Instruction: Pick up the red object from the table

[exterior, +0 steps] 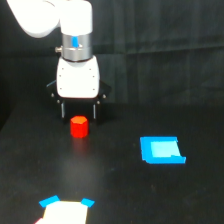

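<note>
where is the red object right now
In the exterior view the red object sits on the black table, left of centre, just below the gripper and well to the left of the blue rectangle.

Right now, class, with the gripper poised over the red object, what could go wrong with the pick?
1. The gripper hangs open just above and behind the red object; with one view, depth alignment can't be judged, so a finger may land on its top.
2. The object is small and stubby, so an off-centre close could knock it away across the table.
</note>
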You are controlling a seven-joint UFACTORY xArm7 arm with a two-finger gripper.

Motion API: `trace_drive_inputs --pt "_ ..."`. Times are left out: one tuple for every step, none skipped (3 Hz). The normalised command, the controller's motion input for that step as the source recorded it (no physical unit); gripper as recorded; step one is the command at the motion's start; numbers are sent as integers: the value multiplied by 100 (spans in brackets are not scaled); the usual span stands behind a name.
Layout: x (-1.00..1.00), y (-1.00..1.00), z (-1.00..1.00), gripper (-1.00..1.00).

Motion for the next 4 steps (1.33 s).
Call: trace_drive_inputs --pt "75 -98 5 100" --pt "-76 -27 -63 -20" --pt "-51 10 3 -89" --pt "-15 34 19 -100"
